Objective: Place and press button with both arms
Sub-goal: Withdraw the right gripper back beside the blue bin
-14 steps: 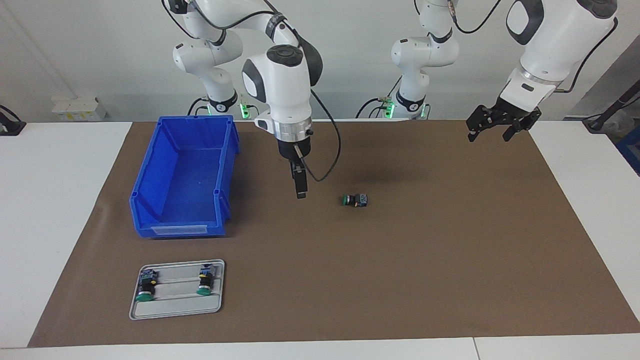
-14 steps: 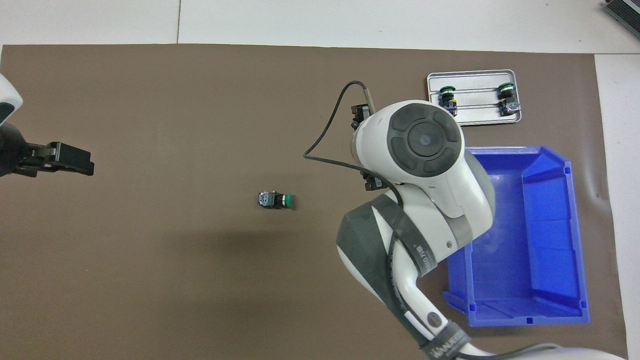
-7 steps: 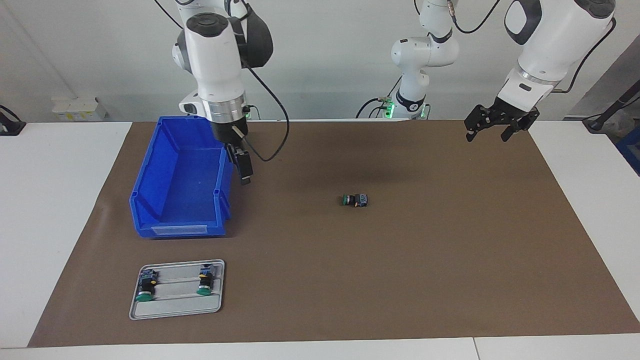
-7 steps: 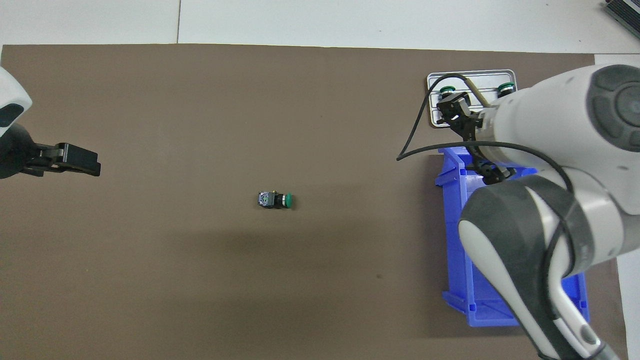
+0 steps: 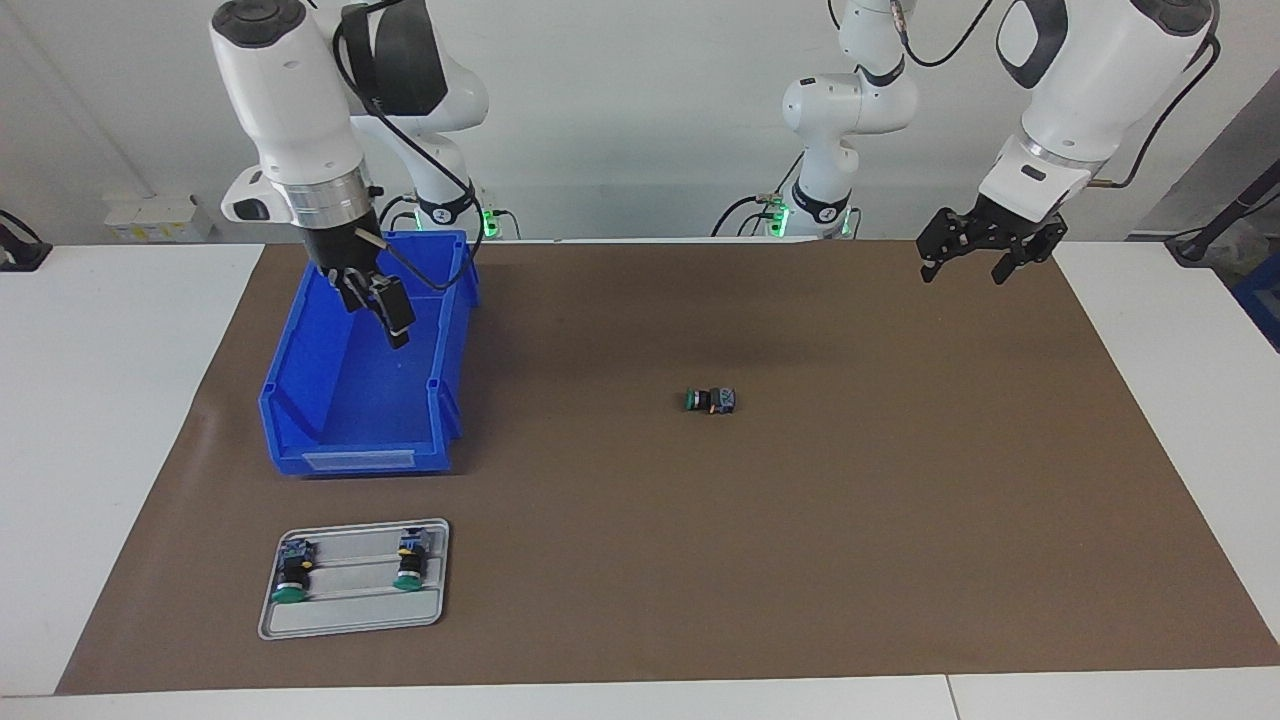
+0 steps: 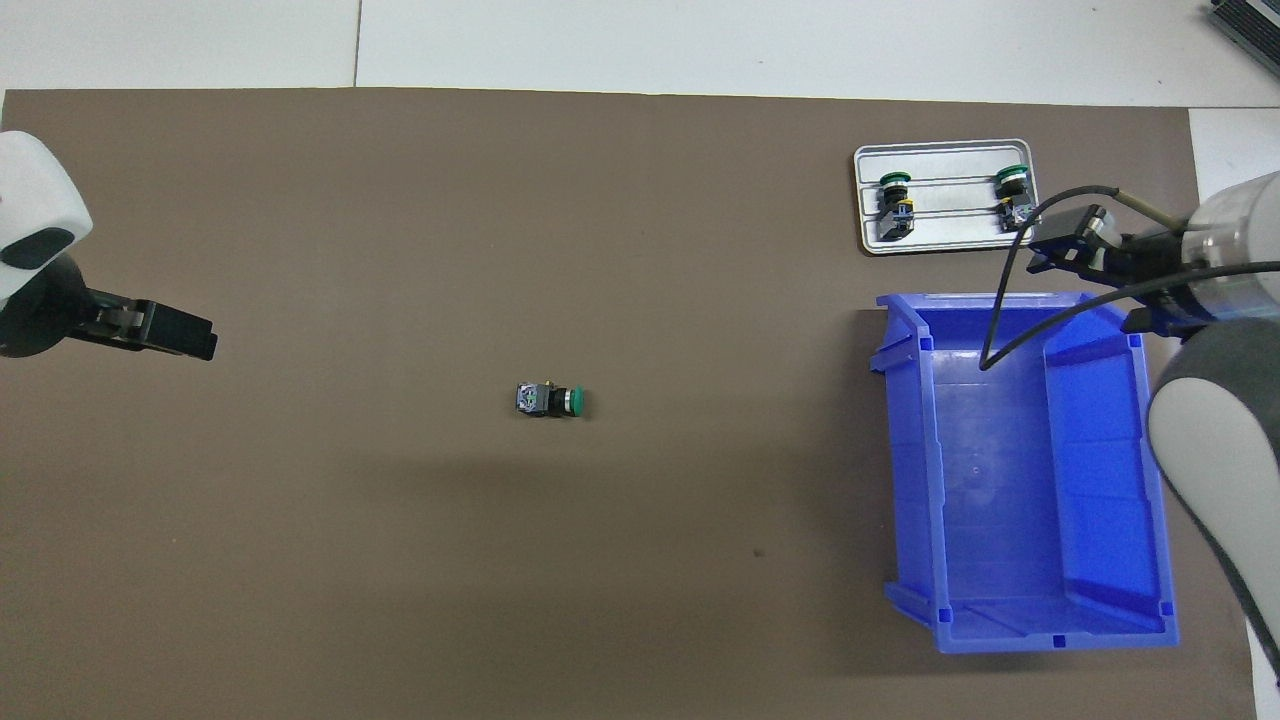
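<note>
The right end effector (image 5: 395, 320) hangs over the blue bin (image 5: 345, 440), its fingers spread and holding nothing. The left end effector (image 5: 975, 250) hovers with fingers spread over the mat (image 5: 800, 560) at its own end of the counter (image 5: 120, 400). The button (image 5: 711, 401) lies on its side between them, well apart from both. Two more buttons sit on a tray (image 5: 350, 620).

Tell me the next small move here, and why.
Probably bring the left gripper in over the lone button lying on its side on the mat. Nothing holds it, and the right gripper is up over the blue bin.
</note>
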`<state>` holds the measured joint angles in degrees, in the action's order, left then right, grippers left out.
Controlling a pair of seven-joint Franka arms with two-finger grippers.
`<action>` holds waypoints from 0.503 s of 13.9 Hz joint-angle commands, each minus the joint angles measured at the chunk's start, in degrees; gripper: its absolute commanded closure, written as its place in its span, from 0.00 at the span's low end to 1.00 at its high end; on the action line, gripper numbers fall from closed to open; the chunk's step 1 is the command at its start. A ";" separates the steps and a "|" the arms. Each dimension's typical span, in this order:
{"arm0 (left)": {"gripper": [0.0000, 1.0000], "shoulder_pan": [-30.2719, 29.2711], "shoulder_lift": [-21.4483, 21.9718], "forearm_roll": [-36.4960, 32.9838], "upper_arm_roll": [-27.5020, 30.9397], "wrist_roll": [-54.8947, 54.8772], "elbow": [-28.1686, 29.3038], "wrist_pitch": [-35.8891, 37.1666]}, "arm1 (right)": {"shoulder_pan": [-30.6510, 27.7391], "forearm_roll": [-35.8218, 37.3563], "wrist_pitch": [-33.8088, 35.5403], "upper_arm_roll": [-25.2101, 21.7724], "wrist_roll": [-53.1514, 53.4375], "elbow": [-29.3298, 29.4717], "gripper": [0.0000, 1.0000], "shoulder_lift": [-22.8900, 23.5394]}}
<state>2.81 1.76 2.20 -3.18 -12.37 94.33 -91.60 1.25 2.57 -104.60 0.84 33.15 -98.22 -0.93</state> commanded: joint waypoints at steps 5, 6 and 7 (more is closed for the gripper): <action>0.00 2.81 5.70 0.69 0.54 -40.49 11.82 -8.12 | -3.63 -1.51 8.77 0.30 -23.98 5.48 0.00 -0.57; 0.00 4.04 6.23 0.70 0.46 -43.15 14.28 -11.89 | -3.80 -1.51 10.80 0.30 -26.53 6.98 0.00 -0.13; 0.00 6.05 6.85 0.70 0.54 -43.79 16.39 -14.98 | -3.72 -1.43 12.04 0.30 -29.42 7.86 0.00 0.05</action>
<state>5.51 4.57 2.42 -3.36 -51.81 103.55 -100.16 -1.64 2.57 -95.63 0.79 9.27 -92.83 -1.24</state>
